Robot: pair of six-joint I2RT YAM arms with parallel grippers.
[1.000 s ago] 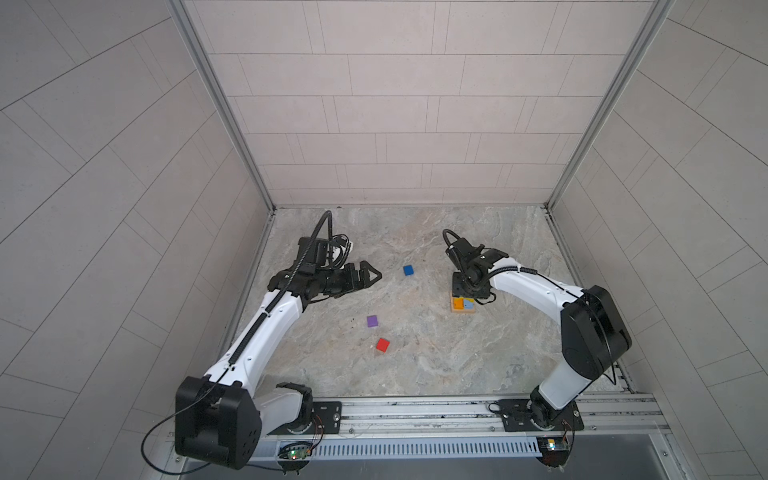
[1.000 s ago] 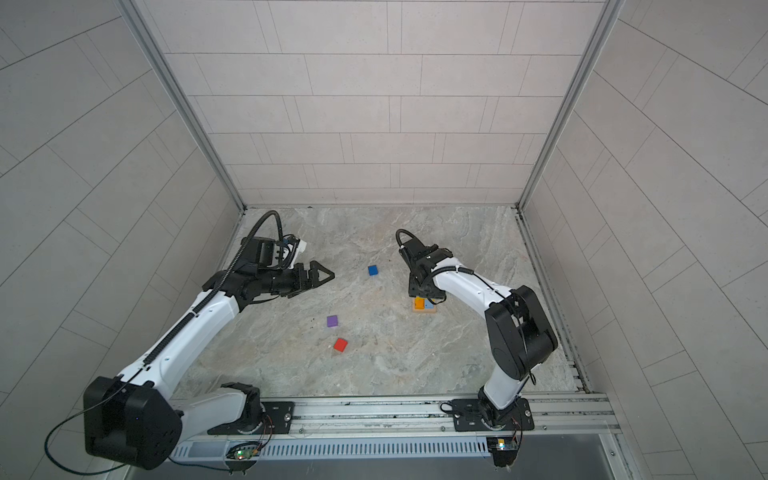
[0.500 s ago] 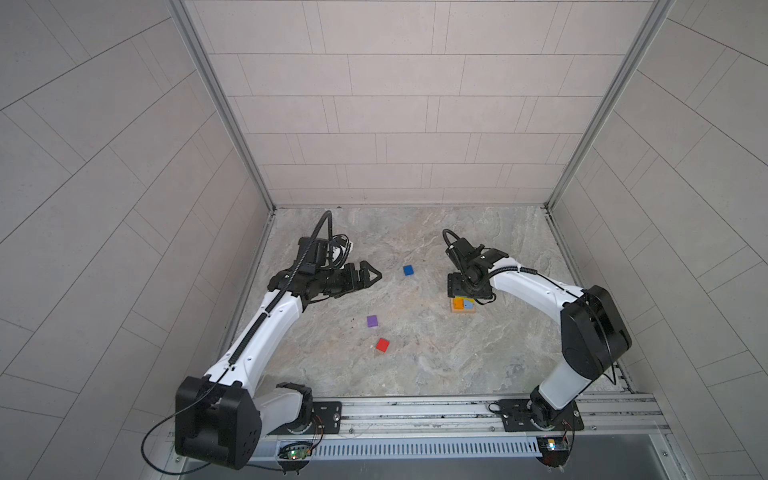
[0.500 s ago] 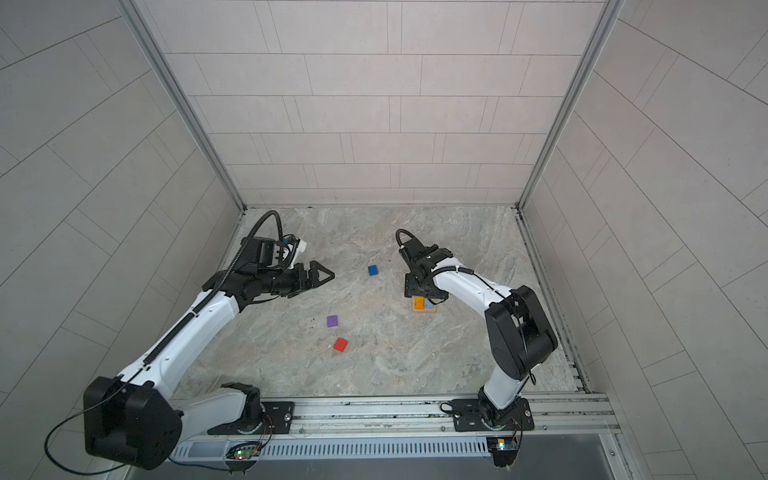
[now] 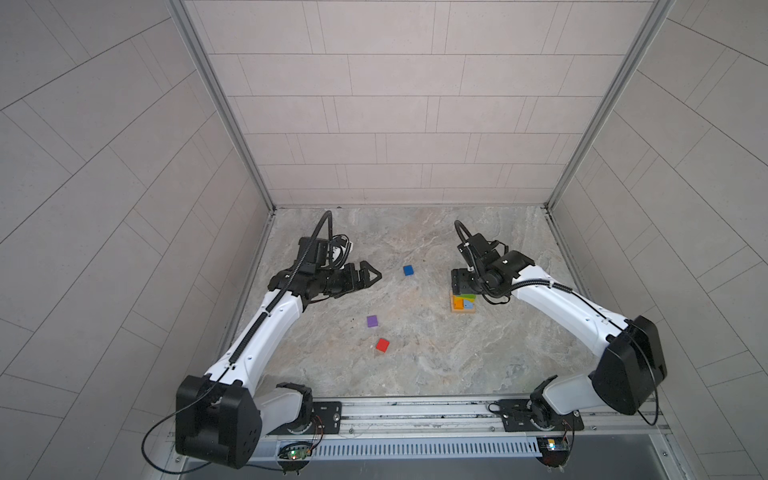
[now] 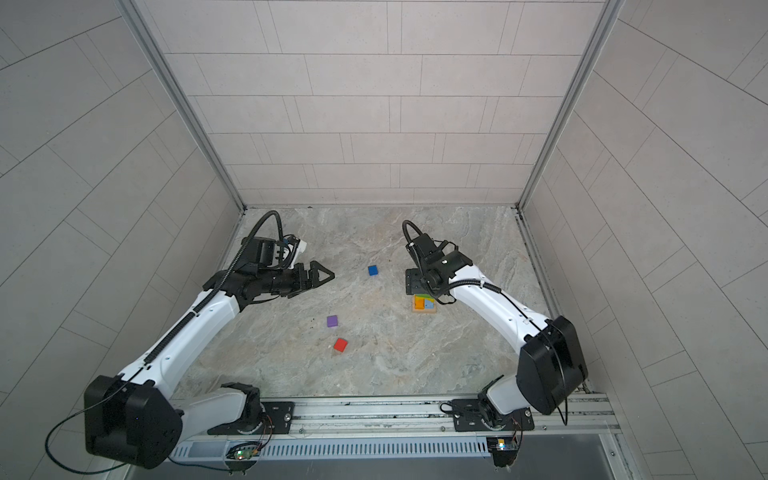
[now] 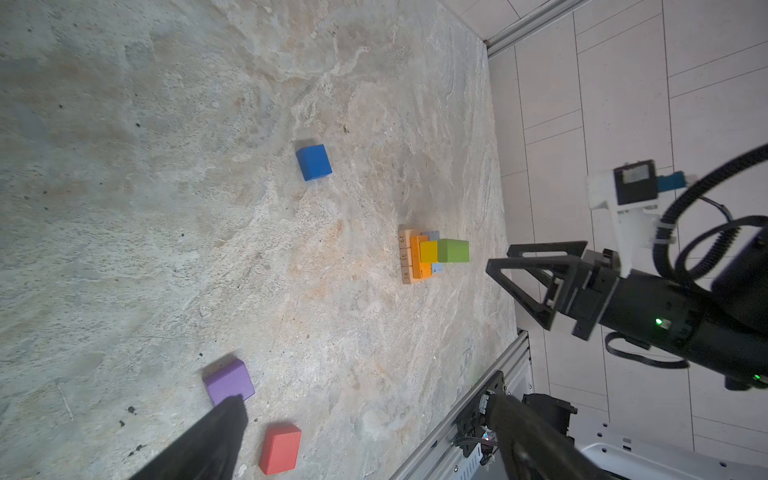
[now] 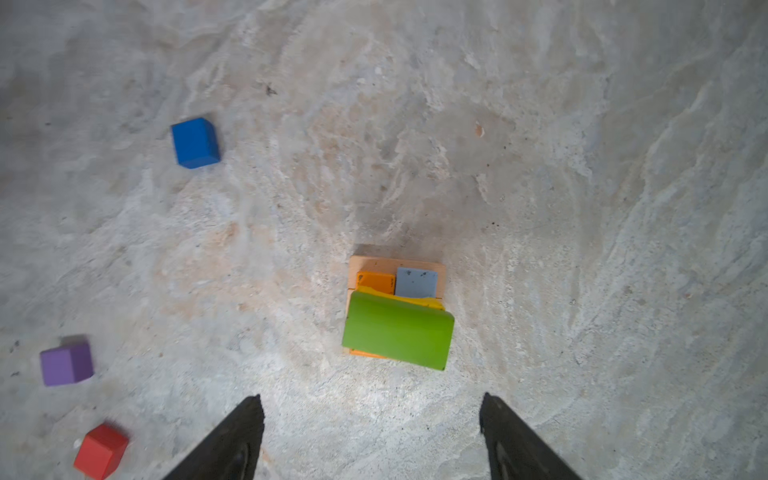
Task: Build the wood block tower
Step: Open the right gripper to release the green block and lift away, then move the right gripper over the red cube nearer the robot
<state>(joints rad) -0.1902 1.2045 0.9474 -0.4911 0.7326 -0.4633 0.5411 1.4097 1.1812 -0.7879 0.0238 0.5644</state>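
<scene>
The wood block tower (image 5: 462,302) (image 6: 424,303) stands right of centre on the floor. It has tan bars (image 8: 395,262) at the bottom, then an orange bar (image 8: 375,282) and a light-blue bar (image 8: 416,282). A yellow bar (image 8: 399,300) peeks out under the slightly skewed green bar (image 8: 398,330) (image 7: 453,250) on top. My right gripper (image 5: 462,286) (image 8: 370,407) (image 7: 498,257) hangs open just above the green bar, not touching it. My left gripper (image 5: 372,275) (image 6: 326,275) (image 7: 365,405) is wide open and empty at the left, pointing toward the middle.
Three loose cubes lie on the stone floor: dark blue (image 5: 408,270) (image 6: 372,270) (image 8: 195,142) between the grippers, then purple (image 5: 372,321) (image 7: 229,381) and red (image 5: 382,345) (image 7: 280,448) nearer the front. Tiled walls close in three sides. A metal rail (image 5: 415,409) runs along the front.
My right gripper's jaws have opened and the green bar now lies free on top of the tower. The left arm has not moved.
</scene>
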